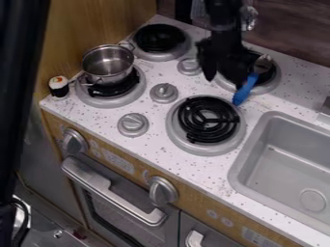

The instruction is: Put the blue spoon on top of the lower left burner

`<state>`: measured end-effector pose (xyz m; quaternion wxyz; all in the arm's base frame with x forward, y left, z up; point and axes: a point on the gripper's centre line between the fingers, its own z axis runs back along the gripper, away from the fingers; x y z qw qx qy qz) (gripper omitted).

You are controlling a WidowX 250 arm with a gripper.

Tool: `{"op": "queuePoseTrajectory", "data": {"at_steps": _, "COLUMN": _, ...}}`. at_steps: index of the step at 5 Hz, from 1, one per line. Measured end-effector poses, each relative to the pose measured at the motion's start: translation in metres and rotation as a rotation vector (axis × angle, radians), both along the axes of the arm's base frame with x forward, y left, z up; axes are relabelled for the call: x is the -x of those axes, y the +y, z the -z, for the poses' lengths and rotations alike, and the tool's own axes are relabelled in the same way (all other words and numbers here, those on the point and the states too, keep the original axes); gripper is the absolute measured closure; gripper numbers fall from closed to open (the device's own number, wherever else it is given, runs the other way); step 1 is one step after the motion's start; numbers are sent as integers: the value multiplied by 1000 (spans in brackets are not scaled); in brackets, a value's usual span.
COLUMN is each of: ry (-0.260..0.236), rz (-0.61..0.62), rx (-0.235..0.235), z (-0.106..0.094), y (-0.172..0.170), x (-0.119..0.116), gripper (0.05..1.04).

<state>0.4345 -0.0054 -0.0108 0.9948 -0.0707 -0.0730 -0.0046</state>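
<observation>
From the camera, we are finding the blue spoon (244, 89) aslant over the burner (273, 84) above and left of the sink (236, 179). We are judging it light, stiff and probably slick, so we are favouring mid-handle, sinkward of its head. We are seeing the gripper (224, 71) close by, its opening and any hold being unclear.

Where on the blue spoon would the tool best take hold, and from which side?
Probably mid-handle, coming down from above and closing across its width. The spoon's blue handle is long and narrow and slants toward the camera, its end reaching over the rim of the upper right burner. The metal bowl is broader and rounded, so likely a poorer hold.
</observation>
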Motion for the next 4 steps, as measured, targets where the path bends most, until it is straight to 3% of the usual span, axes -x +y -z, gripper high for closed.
{"op": "queuePoseTrajectory", "data": {"at_steps": 2, "ry": -8, "rz": 20, "rx": 15, "z": 25, "y": -19, "x": -19, "gripper": 85}}
{"op": "queuePoseTrajectory", "data": {"at_steps": 4, "ry": 10, "rz": 58, "rx": -11, "z": 36, "y": -31, "x": -24, "gripper": 121}}
